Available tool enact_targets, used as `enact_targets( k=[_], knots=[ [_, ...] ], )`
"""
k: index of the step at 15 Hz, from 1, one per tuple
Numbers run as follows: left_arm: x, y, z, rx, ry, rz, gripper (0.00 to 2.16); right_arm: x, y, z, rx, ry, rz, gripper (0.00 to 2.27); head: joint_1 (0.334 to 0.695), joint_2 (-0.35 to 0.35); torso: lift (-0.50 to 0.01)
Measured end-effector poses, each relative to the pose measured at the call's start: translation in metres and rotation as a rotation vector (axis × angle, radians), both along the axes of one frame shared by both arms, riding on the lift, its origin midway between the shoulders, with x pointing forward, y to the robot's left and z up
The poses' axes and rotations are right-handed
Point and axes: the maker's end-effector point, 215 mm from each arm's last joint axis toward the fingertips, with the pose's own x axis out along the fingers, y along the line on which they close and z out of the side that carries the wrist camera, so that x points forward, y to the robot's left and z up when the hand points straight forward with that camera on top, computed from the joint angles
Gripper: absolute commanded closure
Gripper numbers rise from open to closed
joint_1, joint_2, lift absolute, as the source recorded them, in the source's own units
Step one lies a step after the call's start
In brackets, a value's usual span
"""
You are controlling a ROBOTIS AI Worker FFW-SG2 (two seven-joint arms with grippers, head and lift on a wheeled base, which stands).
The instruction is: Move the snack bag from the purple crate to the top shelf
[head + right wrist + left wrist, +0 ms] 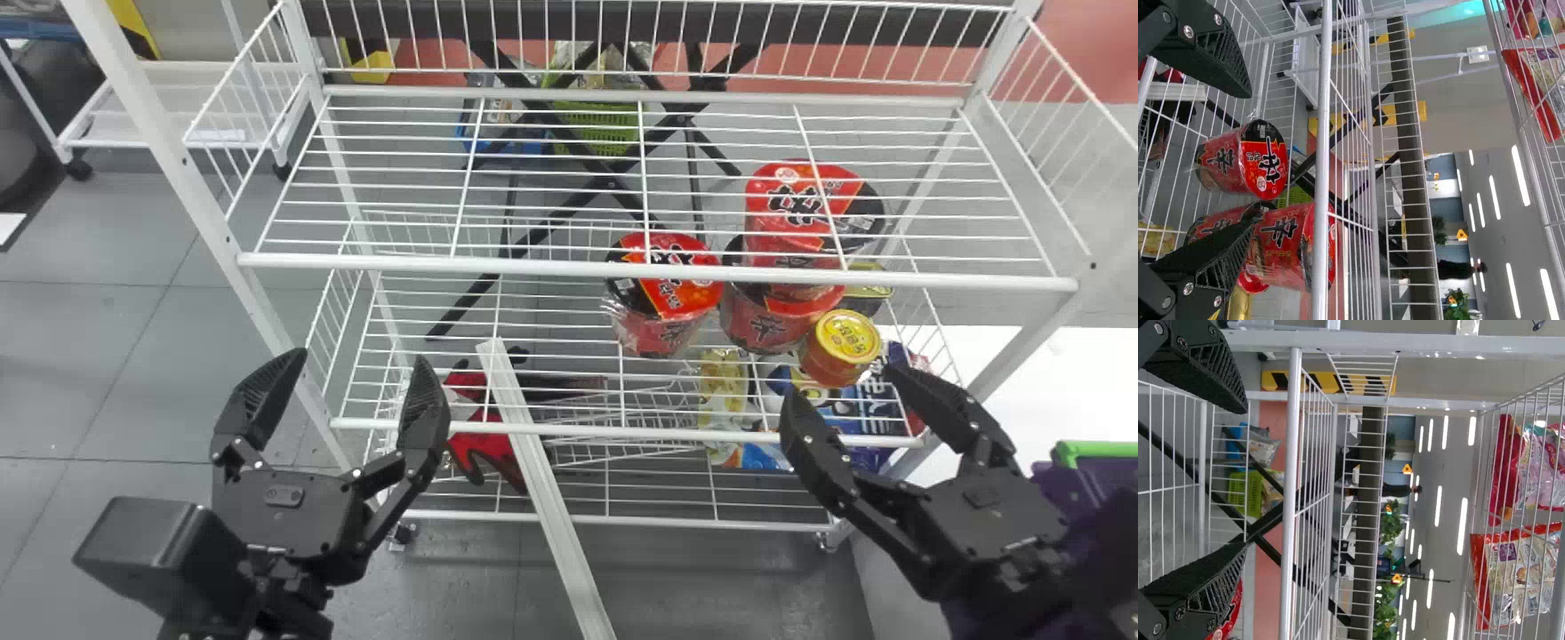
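The wire shelving (658,269) looks like smooth, coated metal. Clear, crinkled plastic film wraps the noodle cups (671,298) glossily; the food pouches (1479,577) are shiny film, the purple crate (1107,449) plastic.

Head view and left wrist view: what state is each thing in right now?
Left pincer, open and empty
Right pincer, open and empty
Lone red cup, upright, closed
Stacked red cups, upright, one atop the other
Yellow-lidded can, upright, closed
Red-edged snack bag, lying on the wire shelf above
Purple crate, full or empty: cannot tell
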Motion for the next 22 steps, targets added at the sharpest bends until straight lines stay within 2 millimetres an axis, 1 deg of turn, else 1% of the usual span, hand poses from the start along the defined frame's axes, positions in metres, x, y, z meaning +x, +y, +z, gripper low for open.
enact_targets(
  k=[7,9,11,13,14,17,21,22],
  knots=[
    [0.0,0.0,0.0,-0.001,0.0,0.0,0.1,-0.001,-0.006,0.002,-0.008,-0.003,-0.007,0.15,0.695,-0.026,-0.451],
    [0.0,0.0,0.0,0.001,0.0,-0.001,0.1,-0.002,-0.01,0.009,-0.014,-0.005,-0.011,0.15,0.695,-0.033,-0.451],
    [0.0,0.0,-0.002,0.002,0.002,-0.003,0.1,-0.004,-0.019,0.021,-0.007,0.018,-0.023,0.18,0.695,-0.045,-0.451],
    [0.001,-0.001,-0.004,0.003,0.005,-0.004,0.1,-0.013,-0.036,0.039,0.031,0.053,-0.022,0.19,0.695,-0.065,-0.451],
    [0.002,-0.001,-0.005,0.003,0.006,-0.005,0.1,-0.018,-0.045,0.046,0.04,0.064,-0.02,0.19,0.695,-0.089,-0.451],
    [0.005,-0.003,-0.007,0.002,0.008,-0.008,0.1,-0.035,-0.075,0.063,0.044,0.104,-0.021,0.19,0.695,-0.131,-0.451],
    [0.006,-0.006,-0.012,-0.001,0.014,-0.012,0.1,-0.061,-0.128,0.066,0.012,0.188,-0.029,0.18,0.695,-0.223,-0.451],
    [0.007,-0.006,-0.014,-0.002,0.015,-0.012,0.1,-0.068,-0.142,0.067,0.009,0.213,-0.025,0.18,0.695,-0.262,-0.451]
  ],
)
